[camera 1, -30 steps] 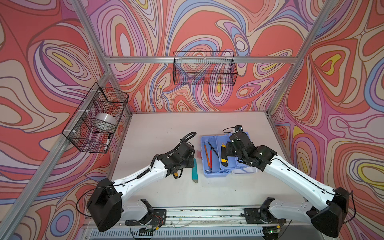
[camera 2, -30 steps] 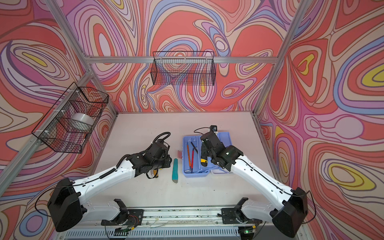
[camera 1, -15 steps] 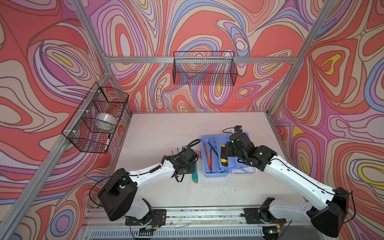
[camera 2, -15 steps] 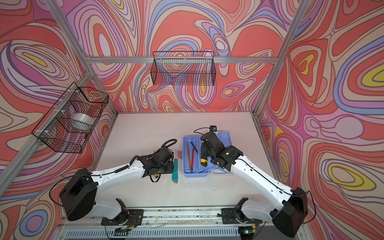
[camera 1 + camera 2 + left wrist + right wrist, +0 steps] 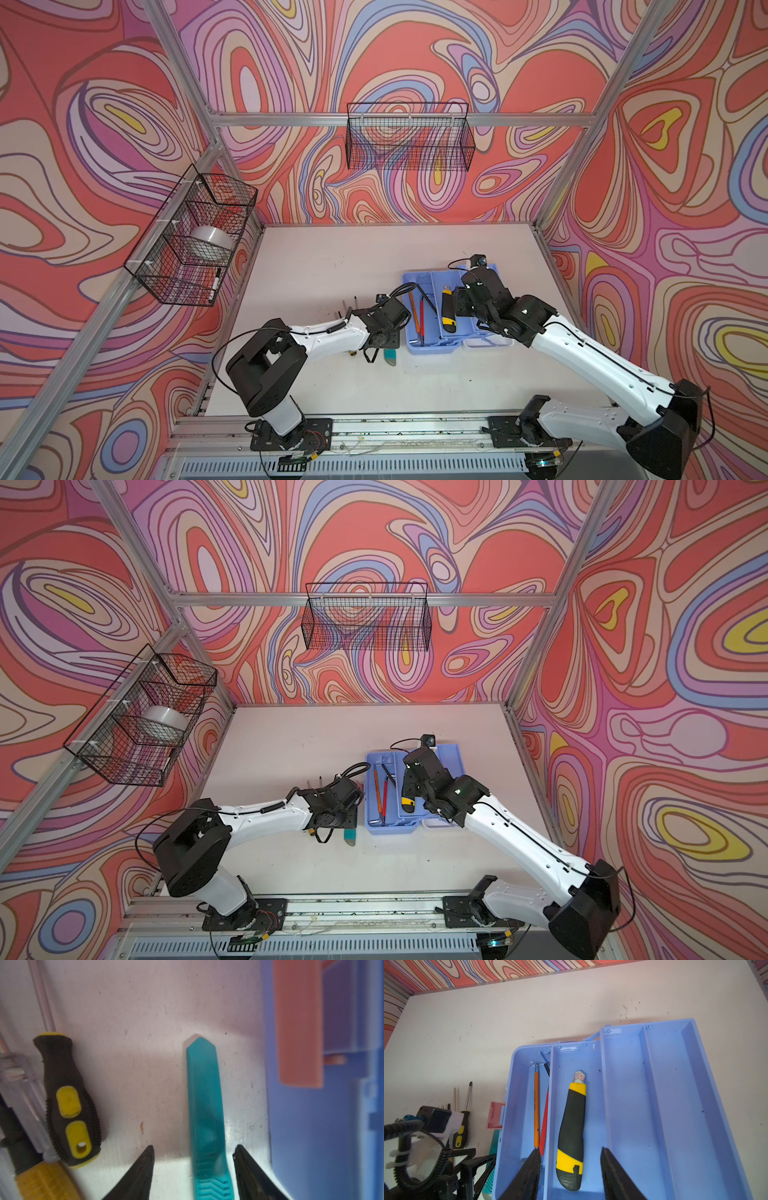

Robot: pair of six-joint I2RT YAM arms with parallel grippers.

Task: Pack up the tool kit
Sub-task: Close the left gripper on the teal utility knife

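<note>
Tool kit tray (image 5: 664,1105), smooth blue plastic; left gripper (image 5: 194,1147) and right gripper (image 5: 570,1149) stand apart.

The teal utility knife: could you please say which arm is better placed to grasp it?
Left: the left end effector, open, straddles the teal plastic utility knife; the right end effector is over the yellow-and-black knife in the blue tray.

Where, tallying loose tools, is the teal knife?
In both top views the teal plastic utility knife lies left of the light blue plastic tray, between the fingers of the left gripper.
</note>
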